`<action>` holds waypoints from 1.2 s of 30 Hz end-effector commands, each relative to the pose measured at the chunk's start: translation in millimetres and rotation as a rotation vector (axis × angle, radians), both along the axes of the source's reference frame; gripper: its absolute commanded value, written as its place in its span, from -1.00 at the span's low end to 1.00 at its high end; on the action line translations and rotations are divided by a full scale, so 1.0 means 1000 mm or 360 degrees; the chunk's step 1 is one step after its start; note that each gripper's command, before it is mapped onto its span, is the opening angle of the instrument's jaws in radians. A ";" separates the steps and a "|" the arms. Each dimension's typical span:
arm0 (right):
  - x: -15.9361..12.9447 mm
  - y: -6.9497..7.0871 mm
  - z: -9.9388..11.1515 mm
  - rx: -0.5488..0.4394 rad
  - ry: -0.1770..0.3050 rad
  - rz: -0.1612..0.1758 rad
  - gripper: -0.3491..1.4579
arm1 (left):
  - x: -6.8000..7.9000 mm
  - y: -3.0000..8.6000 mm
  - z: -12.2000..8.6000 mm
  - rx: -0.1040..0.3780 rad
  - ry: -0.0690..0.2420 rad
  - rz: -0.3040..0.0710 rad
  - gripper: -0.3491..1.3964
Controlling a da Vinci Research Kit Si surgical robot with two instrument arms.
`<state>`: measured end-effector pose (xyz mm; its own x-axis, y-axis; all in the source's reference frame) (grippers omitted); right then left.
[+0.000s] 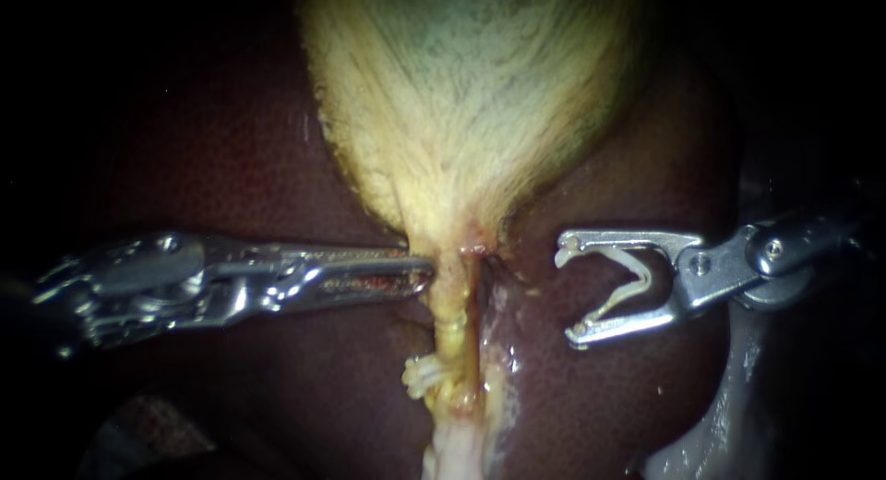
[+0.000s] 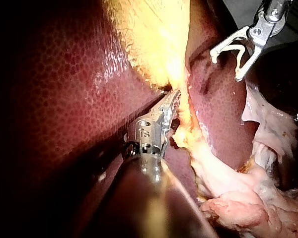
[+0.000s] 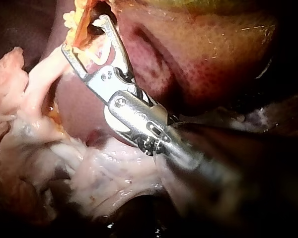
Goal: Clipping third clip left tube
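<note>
Judging from the endoscope view, the clip (image 1: 620, 255) had not yet been set. It sat between the wide-spread jaws of the right instrument (image 1: 570, 295), touching both, and stood apart from the tube (image 1: 450, 305) that ran down from the neck of the gallbladder (image 1: 471, 102) over the liver (image 1: 231, 166). Pale knobby lumps (image 1: 425, 374) lower on the tube might have been clips in place, but I could not tell. What remained, I judged, was to carry the jaws across, straddle the tube and squeeze. The left instrument (image 1: 420, 275) lay level, its jaws together and the tip against the tube's side just under the neck; they gripped the tissue there. In the left wrist view that instrument (image 2: 173, 104) reached up to the yellow neck tissue, with the right instrument (image 2: 226, 68) ahead and off to one side, clear of the tissue, its clip (image 2: 241, 49) unclosed. In the right wrist view the right instrument (image 3: 84, 33) pointed at orange-yellow tissue (image 3: 82, 15) ahead, the clip (image 3: 102, 52) held between its spread jaws; whether the tips touched that tissue could not be made out.
</note>
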<state>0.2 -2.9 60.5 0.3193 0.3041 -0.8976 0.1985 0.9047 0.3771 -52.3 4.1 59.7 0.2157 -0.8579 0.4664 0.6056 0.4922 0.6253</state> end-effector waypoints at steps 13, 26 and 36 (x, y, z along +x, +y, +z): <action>0.0020 -0.0017 0.0008 -0.0009 0.0021 -0.0036 0.05 | 0.0013 0.0000 -0.0006 0.0005 -0.0008 0.0011 -1.00; 0.0104 -0.0065 0.0050 0.0212 -0.0029 -0.0031 0.05 | 0.0048 0.0000 -0.0021 0.0000 0.0002 0.0006 -1.00; 0.0111 -0.0053 0.0076 0.0248 -0.0057 -0.0004 0.02 | 0.0046 -0.0005 -0.0032 0.0002 0.0005 0.0001 -1.00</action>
